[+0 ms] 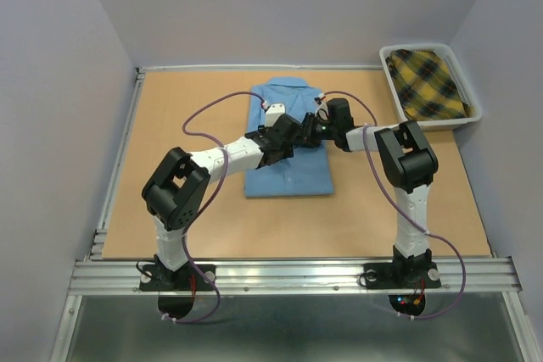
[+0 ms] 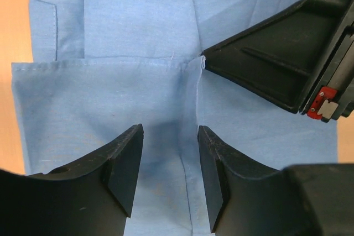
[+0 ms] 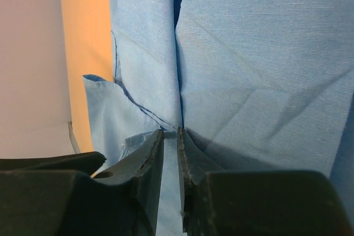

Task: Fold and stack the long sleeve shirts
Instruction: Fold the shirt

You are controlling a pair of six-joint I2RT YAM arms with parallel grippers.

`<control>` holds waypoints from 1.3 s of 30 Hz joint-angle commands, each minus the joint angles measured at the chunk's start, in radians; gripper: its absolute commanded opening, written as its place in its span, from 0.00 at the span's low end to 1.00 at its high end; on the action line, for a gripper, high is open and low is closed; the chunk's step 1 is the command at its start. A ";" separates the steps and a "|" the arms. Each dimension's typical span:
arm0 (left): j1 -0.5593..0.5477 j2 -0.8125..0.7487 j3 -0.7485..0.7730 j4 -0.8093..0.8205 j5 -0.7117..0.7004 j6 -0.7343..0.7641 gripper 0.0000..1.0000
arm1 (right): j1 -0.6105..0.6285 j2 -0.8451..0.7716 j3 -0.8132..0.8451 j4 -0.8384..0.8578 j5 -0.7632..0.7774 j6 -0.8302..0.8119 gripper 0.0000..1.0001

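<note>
A plain light blue long sleeve shirt (image 1: 288, 171) lies partly folded, collar at the far end, in the middle of the table. My left gripper (image 1: 276, 148) hovers low over it, open and empty; in the left wrist view (image 2: 170, 131) a vertical seam and a folded edge lie between its fingers. My right gripper (image 1: 310, 129) meets it from the right. In the right wrist view (image 3: 177, 132) its jaws stand nearly together, pinching a fold of the blue cloth (image 3: 249, 70) at the tips. One right finger (image 2: 265, 64) touches the fold's corner.
A white basket (image 1: 389, 55) at the back right holds a yellow plaid shirt (image 1: 428, 82). Bare tan tabletop (image 1: 187, 99) surrounds the blue shirt. Grey walls close off the left, back and right. Purple cables loop over both arms.
</note>
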 commanded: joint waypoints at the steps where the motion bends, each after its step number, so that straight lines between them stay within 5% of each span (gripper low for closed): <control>1: 0.015 -0.001 0.118 -0.011 -0.013 0.005 0.55 | 0.009 -0.022 0.009 0.030 0.024 -0.027 0.22; 14: 0.024 0.111 0.215 -0.036 0.009 0.008 0.45 | 0.009 -0.011 0.004 0.031 0.032 -0.025 0.22; 20: 0.027 0.135 0.250 -0.055 -0.010 0.022 0.16 | 0.009 -0.013 0.001 0.030 0.033 -0.027 0.22; 28: 0.026 0.112 0.257 -0.068 -0.037 0.054 0.00 | 0.009 -0.011 0.006 0.031 0.036 -0.024 0.22; 32: 0.026 0.089 0.247 -0.071 -0.039 0.059 0.00 | 0.009 -0.008 0.011 0.030 0.038 -0.022 0.22; 39: 0.015 0.066 0.230 -0.048 0.007 0.077 0.15 | 0.009 -0.027 0.014 0.024 0.052 -0.031 0.22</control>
